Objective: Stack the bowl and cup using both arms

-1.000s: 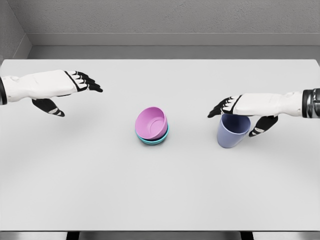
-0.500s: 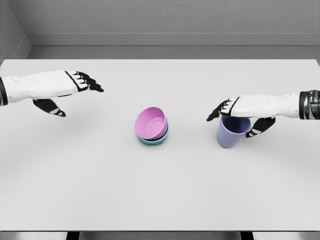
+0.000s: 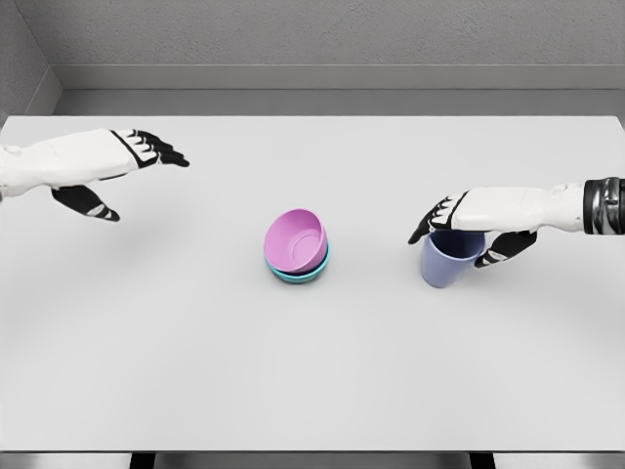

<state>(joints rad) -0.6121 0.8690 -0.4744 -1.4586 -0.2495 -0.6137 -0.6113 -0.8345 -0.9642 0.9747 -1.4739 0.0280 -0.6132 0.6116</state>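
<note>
A pink bowl (image 3: 297, 237) sits tilted inside a teal bowl (image 3: 298, 274) at the middle of the white table (image 3: 312, 371). To their right stands a blue-violet cup (image 3: 447, 264). My right hand (image 3: 461, 233) lies over the cup's rim, its fingers (image 3: 428, 223) curled down on the cup's left side and the thumb against its right side. My left hand (image 3: 115, 174) hovers far to the left above the table, fingers stretched out and holding nothing.
A grey wall (image 3: 312, 39) runs behind the table's far edge. The table's front edge lies near the bottom of the view.
My right hand has closed further round the cup, which shifted slightly left. My left hand drew back to the left and a little up.
</note>
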